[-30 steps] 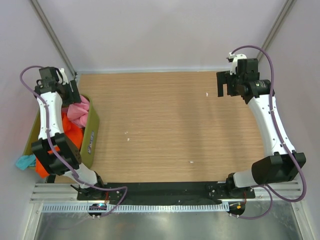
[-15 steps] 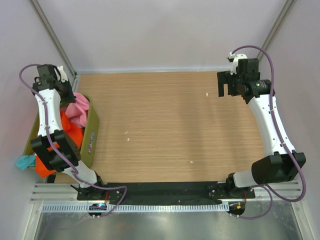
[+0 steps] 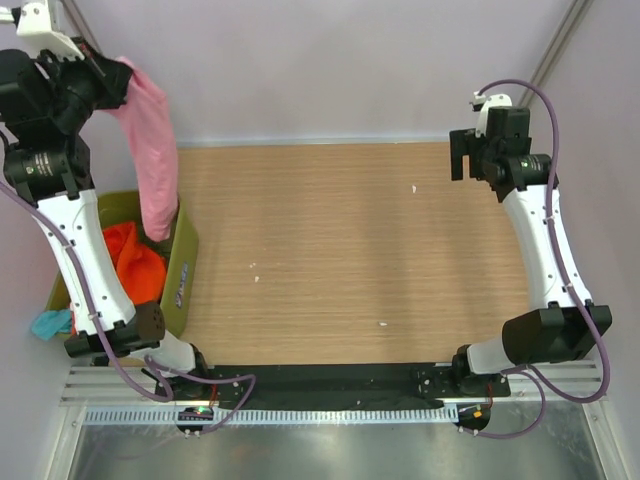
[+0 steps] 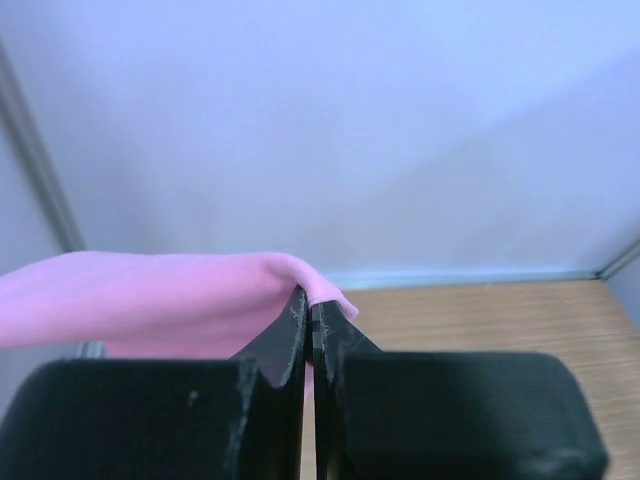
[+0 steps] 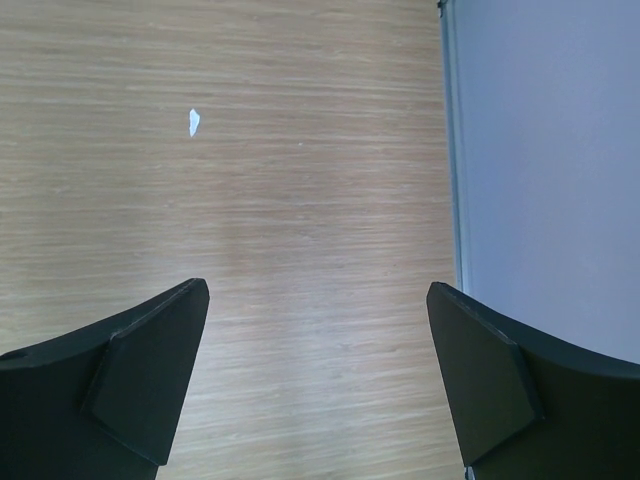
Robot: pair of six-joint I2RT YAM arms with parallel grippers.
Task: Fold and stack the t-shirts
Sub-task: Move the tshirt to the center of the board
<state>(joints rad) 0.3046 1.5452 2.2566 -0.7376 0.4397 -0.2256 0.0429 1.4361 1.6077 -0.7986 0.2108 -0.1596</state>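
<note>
The left gripper (image 3: 112, 72) is clamped on the pink t-shirt (image 3: 152, 150), held high with its tail hanging into the olive bin (image 3: 186, 262) — the fetching step, apparently. The right gripper (image 5: 318, 292) hovers spread and empty; next, the shirt needs laying flat on the tabletop (image 3: 350, 250).

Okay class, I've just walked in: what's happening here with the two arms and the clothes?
The left gripper is shut on a pink t-shirt, holding it high so it hangs down towards the green bin at the left edge of the table. An orange garment lies in the bin. The right gripper is open and empty above the far right corner. No shirt lies folded on the table yet.
</note>
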